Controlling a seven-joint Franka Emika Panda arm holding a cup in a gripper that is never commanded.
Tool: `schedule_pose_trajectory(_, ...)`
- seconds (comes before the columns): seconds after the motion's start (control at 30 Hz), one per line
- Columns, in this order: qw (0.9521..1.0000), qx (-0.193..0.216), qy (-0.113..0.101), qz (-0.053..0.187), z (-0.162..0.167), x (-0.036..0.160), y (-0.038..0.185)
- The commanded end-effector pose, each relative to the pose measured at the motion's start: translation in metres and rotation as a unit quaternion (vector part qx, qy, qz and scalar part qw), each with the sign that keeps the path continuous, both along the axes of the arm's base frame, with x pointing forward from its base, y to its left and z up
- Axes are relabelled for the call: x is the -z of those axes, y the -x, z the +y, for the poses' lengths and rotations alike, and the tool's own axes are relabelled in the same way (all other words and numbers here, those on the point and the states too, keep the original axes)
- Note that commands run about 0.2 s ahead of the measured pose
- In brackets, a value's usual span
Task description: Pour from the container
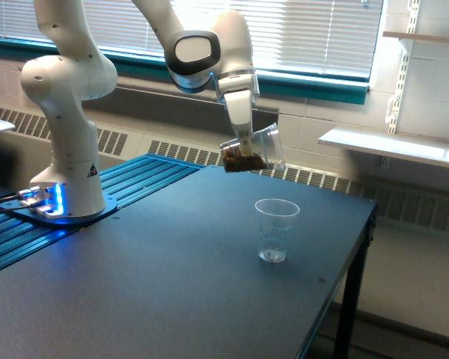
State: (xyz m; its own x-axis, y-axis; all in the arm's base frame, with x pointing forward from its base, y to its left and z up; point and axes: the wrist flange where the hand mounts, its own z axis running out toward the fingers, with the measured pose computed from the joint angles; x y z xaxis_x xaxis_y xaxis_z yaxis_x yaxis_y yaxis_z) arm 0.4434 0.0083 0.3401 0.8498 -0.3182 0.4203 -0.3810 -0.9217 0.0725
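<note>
One container (256, 147), clear thin plastic, brown load at base. My gripper (245, 146) clamped on its wall, tipped sideways in air above table's (135, 284) far edge. Light, crushable, slick; I'd grip mid-wall, gently. Receiving cup (276, 229) near right edge.

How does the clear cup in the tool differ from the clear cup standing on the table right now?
The clear wide-mouthed plastic cup held by the tool hangs tilted in the air, mouth toward the exterior view's right; the narrow tapered clear cup stands upright on the dark table. The held cup carries dark brown material at its low end; the standing cup looks empty. Both are transparent plastic.
</note>
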Motion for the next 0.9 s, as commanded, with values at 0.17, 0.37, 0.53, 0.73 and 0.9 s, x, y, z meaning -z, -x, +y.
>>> schedule_pose_trajectory(0.17,0.9998,0.003,0.02,0.008,0.001,0.002,-0.003)
schedule_pose_trajectory(0.37,0.9993,0.001,0.031,0.02,-0.002,0.01,0.001)
schedule_pose_trajectory(0.53,0.9987,-0.002,0.04,0.031,-0.003,0.016,0.004)
schedule_pose_trajectory(0.73,0.9979,-0.002,0.051,0.039,-0.003,0.02,0.006)
schedule_pose_trajectory(0.9,0.9972,-0.005,0.059,0.044,0.0,0.022,0.006)
